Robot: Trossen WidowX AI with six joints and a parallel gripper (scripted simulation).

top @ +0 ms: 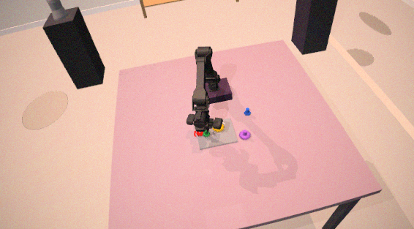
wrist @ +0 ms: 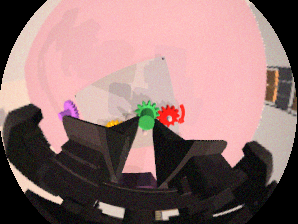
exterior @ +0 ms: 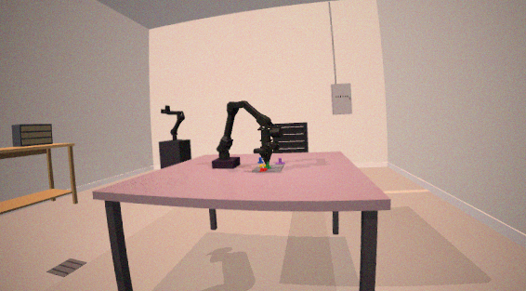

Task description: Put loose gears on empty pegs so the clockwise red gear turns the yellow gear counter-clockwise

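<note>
My gripper (wrist: 147, 120) is shut on the knob of the green gear (top: 206, 134) (exterior: 268, 165) (wrist: 147, 109), low over the grey board (top: 227, 139) (wrist: 95, 95). The green gear is right beside the red gear (top: 199, 134) (exterior: 263, 170) (wrist: 169, 115); whether it sits flat on a peg cannot be told. The yellow gear (top: 219, 130) (wrist: 113, 123) is on the board, partly hidden by a finger in the wrist view. A purple gear (top: 244, 134) (exterior: 280, 161) (wrist: 70, 110) and a small blue gear (top: 247, 112) (exterior: 260, 160) stand on the table. The pegs are too blurred to make out.
The pink table (top: 153, 175) (exterior: 186, 185) carries the board and the arm's dark base (top: 221, 92) (exterior: 226, 163). The purple gear stands just off the board's edge opposite the red gear, and the blue gear is nearer the arm's base. The arm hangs over the board.
</note>
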